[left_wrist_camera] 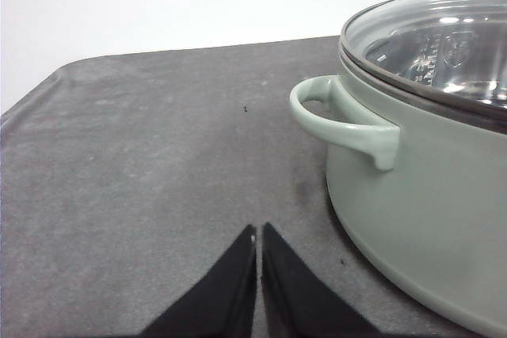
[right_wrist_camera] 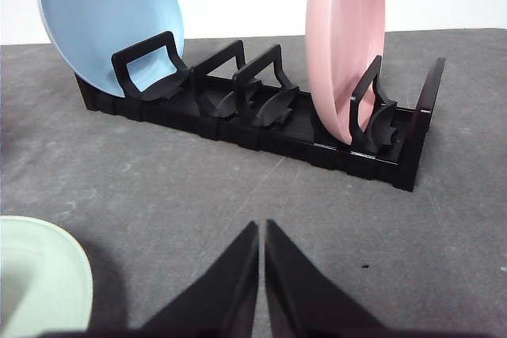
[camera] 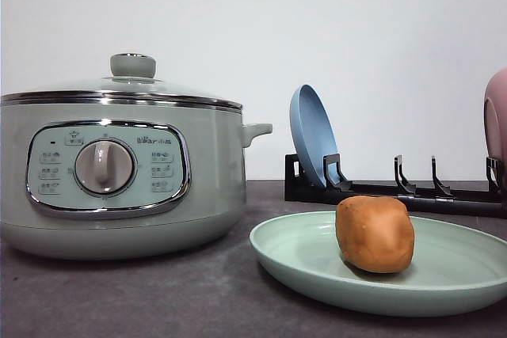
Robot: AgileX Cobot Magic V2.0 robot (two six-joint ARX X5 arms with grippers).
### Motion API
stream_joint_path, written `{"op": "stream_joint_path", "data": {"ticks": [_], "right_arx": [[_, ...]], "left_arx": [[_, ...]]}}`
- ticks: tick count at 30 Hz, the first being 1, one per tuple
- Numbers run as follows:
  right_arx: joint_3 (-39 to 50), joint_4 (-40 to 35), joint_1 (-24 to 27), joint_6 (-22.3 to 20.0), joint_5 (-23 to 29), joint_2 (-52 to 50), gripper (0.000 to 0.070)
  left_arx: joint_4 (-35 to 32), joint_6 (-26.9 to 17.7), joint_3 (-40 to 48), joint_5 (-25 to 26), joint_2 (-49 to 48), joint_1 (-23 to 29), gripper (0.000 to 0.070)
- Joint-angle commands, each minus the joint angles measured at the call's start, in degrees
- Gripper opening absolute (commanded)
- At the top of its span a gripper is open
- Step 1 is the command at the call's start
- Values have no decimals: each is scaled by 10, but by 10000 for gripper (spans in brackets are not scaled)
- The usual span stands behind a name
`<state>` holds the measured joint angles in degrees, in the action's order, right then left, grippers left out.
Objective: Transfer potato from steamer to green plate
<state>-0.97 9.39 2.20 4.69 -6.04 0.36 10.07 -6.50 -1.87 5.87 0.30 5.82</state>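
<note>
The orange-brown potato [camera: 375, 233] rests on the pale green plate [camera: 459, 275] at the front right of the dark table. To the left stands the sage-green steamer [camera: 119, 172] with its glass lid on; its side handle and lid [left_wrist_camera: 432, 45] fill the right of the left wrist view. My left gripper [left_wrist_camera: 258, 235] is shut with nothing in it, low over bare table beside the steamer's handle [left_wrist_camera: 341, 120]. My right gripper [right_wrist_camera: 261, 231] is shut and empty, facing the dish rack, with the green plate's edge [right_wrist_camera: 36, 275] beside it.
A black dish rack [right_wrist_camera: 261, 116] stands at the back right, holding a blue plate [right_wrist_camera: 107, 17] and a pink plate [right_wrist_camera: 344, 37] upright. The rack [camera: 396, 187] and the blue plate [camera: 311, 134] sit behind the green plate. A white wall closes the back.
</note>
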Motion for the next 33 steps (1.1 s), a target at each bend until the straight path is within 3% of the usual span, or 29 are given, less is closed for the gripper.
{"op": "stream_joint_path", "data": {"ticks": [1, 33], "right_arx": [[3, -4, -1, -2, 1, -2, 0], [3, -4, -1, -2, 1, -2, 0]], "left_arx": [[5, 1, 12, -1, -1, 2, 4], [5, 1, 12, -1, -1, 2, 3]]}}
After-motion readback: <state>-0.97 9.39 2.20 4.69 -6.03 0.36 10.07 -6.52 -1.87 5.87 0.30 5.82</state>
